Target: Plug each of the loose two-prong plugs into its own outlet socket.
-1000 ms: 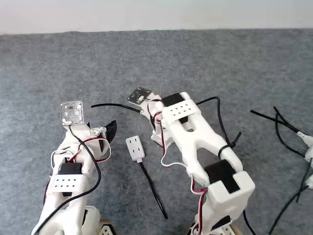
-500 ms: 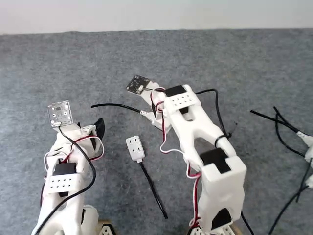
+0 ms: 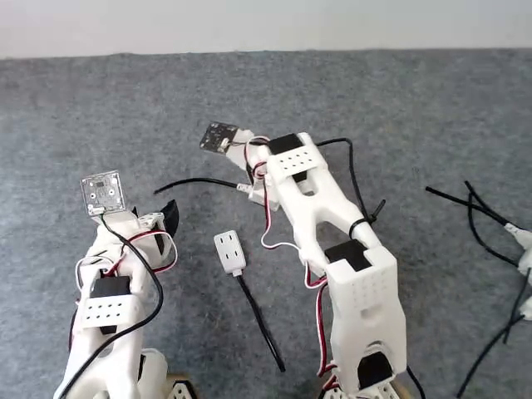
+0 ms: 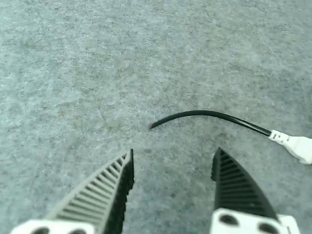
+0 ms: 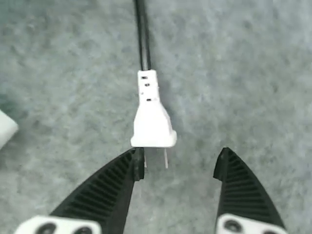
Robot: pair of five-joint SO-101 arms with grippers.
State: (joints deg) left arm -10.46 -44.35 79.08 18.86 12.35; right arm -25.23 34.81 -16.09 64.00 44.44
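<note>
A white two-prong plug (image 5: 152,122) lies on the grey carpet, its black cord (image 5: 142,34) running away from it. Its prongs point at my right gripper (image 5: 179,153), which is open just short of the plug, one finger (image 5: 112,190) beside a prong. In the high view this plug (image 3: 245,189) sits by the right arm's wrist. The white outlet socket block (image 3: 230,252) lies between the arms, nothing plugged in. My left gripper (image 4: 174,152) hangs open over bare carpet, near the free end of the cord (image 4: 209,115); the plug (image 4: 295,145) lies off to one side.
The outlet's black cord (image 3: 262,328) trails toward the front edge. More black cords with white plugs (image 3: 519,241) lie at the far right. A white wall (image 3: 266,25) bounds the carpet at the back. The carpet (image 3: 399,108) beyond the arms is open.
The right arm swung left and farther out, bringing its gripper up to the plug. The left arm pulled left a second ago, then stayed still.
</note>
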